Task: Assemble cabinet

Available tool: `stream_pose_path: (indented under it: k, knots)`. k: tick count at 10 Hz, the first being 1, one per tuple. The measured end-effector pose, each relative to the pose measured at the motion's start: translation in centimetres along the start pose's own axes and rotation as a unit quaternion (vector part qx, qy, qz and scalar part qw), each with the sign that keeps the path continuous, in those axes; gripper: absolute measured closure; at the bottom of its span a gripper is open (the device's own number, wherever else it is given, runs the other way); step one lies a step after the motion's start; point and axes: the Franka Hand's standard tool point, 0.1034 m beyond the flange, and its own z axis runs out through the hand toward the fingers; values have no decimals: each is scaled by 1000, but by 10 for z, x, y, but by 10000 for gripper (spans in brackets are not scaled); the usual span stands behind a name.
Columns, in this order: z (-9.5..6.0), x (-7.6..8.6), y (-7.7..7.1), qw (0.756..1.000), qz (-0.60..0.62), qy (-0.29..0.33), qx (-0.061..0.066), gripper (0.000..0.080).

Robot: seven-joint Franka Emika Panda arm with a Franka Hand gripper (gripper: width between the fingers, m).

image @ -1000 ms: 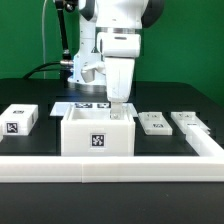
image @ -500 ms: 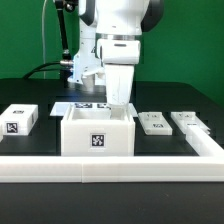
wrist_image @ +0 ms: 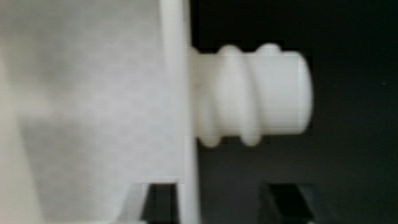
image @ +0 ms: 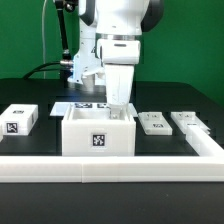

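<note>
The gripper (image: 121, 103) hangs over the far wall of the large white plastic box-shaped cabinet (image: 80, 135), jaws parted, holding nothing

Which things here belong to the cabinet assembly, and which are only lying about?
Job: the cabinet, a large white plastic box with square tags; probably the small white tagged block and two flat white plates.
Not the job: thin white marker board; long white border rail.

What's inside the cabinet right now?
Only the gripper shows, lowered at the back wall of the cabinet. The front wall hides the floor, so any contents cannot be seen.
</note>
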Motion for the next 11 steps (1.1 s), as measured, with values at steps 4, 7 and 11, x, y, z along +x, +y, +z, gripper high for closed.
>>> stream_pose_path:
  k: [4,7,11]
  knots:
    - [0,0,0,1000,0,0,0,765]
    - [0,0,0,1000,0,0,0,765]
    - [0,6,27,1000,-8,-3,-2,765]
